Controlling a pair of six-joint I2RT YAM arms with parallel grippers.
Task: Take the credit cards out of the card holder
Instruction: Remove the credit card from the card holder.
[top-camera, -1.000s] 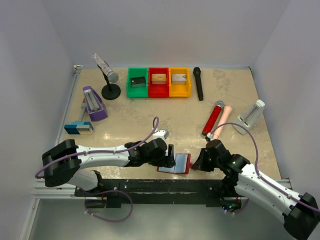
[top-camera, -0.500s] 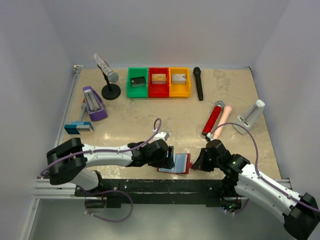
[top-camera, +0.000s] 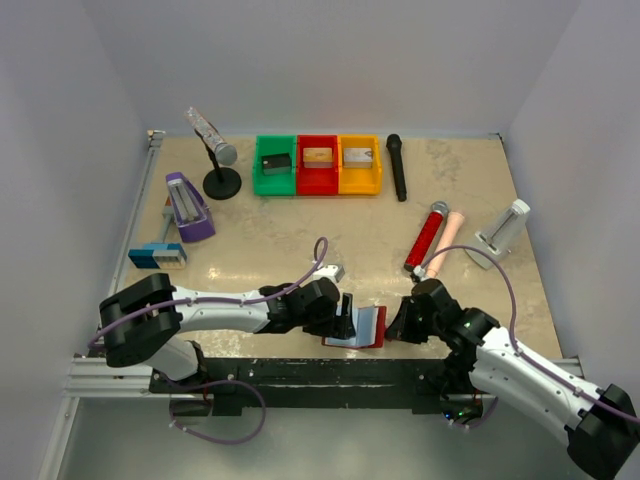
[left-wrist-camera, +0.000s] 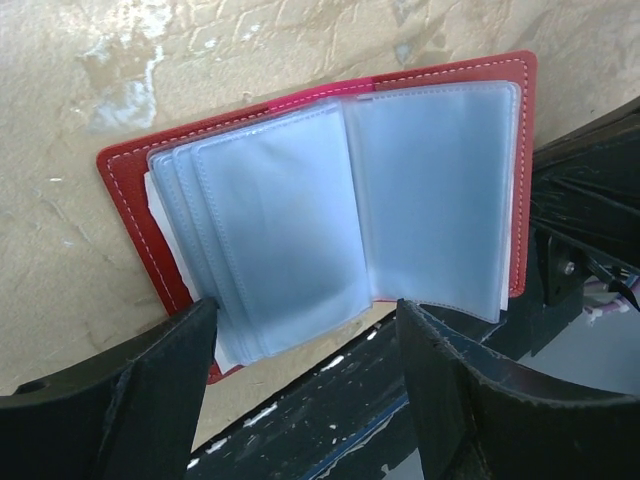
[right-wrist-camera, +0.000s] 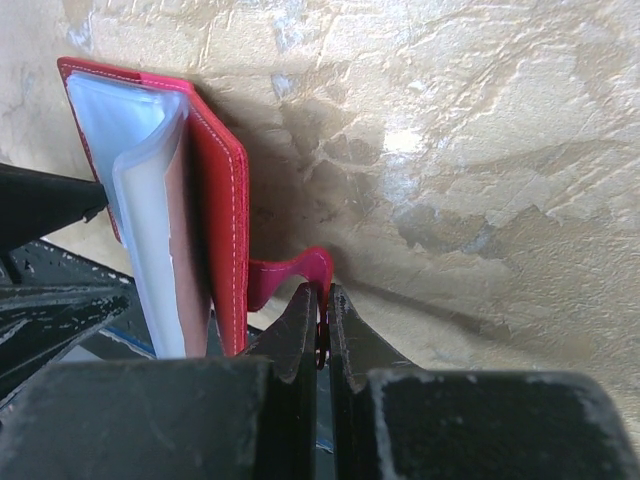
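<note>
The card holder (top-camera: 366, 326) lies open at the table's near edge, dark red with light blue clear pockets. In the left wrist view the pocket leaves (left-wrist-camera: 330, 220) fan out and look empty; no credit cards show in any view. My left gripper (top-camera: 343, 318) is open over the holder's left half, and its fingers (left-wrist-camera: 150, 390) straddle the near edge of the pockets (left-wrist-camera: 305, 370). My right gripper (top-camera: 399, 324) is shut on the holder's red tab strap (right-wrist-camera: 300, 270), which is pinched between the fingertips (right-wrist-camera: 322, 312). The right cover (right-wrist-camera: 222, 220) stands tilted up on edge.
Green (top-camera: 275, 166), red (top-camera: 318, 164) and yellow (top-camera: 360, 164) bins at the back each hold a block. A black microphone (top-camera: 397, 167), a red microphone (top-camera: 425, 238), a microphone stand (top-camera: 221, 178), a purple device (top-camera: 187, 206) and a white object (top-camera: 503, 228) lie around. The black rail (top-camera: 330, 375) runs just in front of the holder.
My left gripper has come down slightly, over the holder's left side. The holder has shifted slightly right, its right cover tilted up. The right gripper has stayed on the tab.
</note>
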